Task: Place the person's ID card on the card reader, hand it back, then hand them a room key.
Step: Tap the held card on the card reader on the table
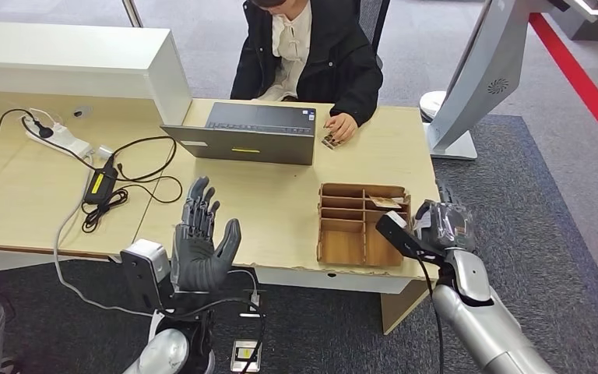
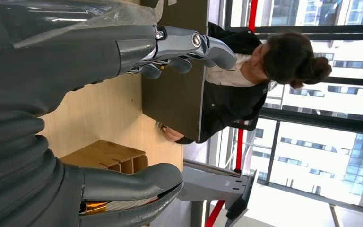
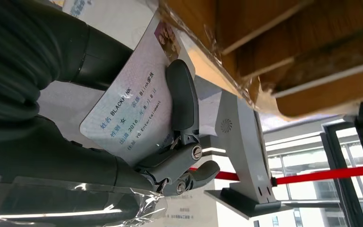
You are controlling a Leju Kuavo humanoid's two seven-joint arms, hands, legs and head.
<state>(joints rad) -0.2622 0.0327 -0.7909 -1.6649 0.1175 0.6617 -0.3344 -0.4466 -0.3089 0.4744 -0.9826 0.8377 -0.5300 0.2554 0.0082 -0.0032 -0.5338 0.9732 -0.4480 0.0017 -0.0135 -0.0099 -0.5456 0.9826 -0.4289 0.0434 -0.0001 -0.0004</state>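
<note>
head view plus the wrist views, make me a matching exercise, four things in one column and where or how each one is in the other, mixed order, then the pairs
Things
1. ID card
2. left hand
3. laptop
4. wooden organizer

States
A. open on the desk in front of the seated person
B. raised with fingers apart, holding nothing
C. held in the right hand
D. sits at the desk's near edge, by the right hand

Pairs: 1-C, 2-B, 3-A, 4-D
</note>
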